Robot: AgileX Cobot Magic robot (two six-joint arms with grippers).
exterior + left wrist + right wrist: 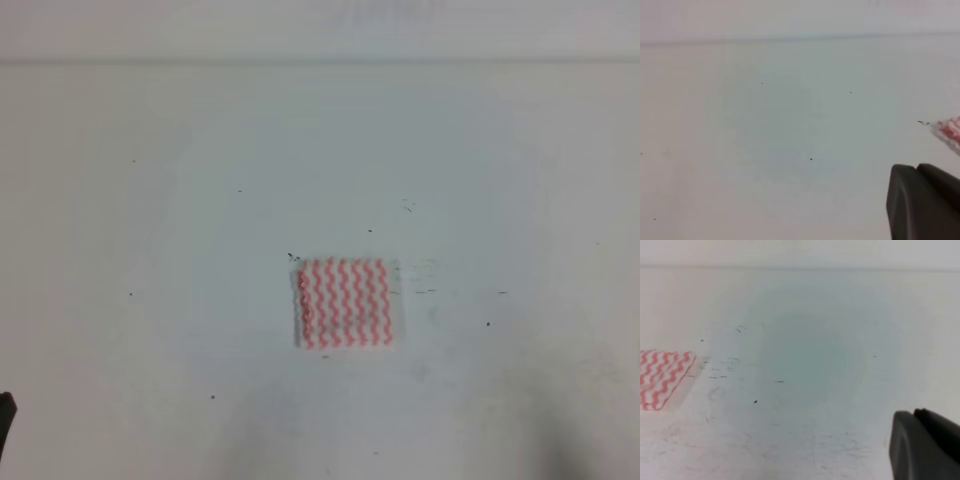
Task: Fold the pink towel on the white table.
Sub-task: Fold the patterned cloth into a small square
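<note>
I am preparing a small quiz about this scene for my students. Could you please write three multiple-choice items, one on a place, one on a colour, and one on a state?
1. Where does the pink towel lie in the high view?
A. near the middle of the white table
B. at the far left edge
C. hanging over the front edge

2. Which colours are the towel's wavy stripes?
A. blue and yellow
B. pink-red and white
C. green and black

3. What touches the towel?
A. the left gripper
B. the right gripper
C. neither gripper

Answers:
1 A: it sits near the centre with bare table all around.
2 B: the zigzags are pink-red on white.
3 C: both wrist views show the gripper apart from the cloth.
</note>
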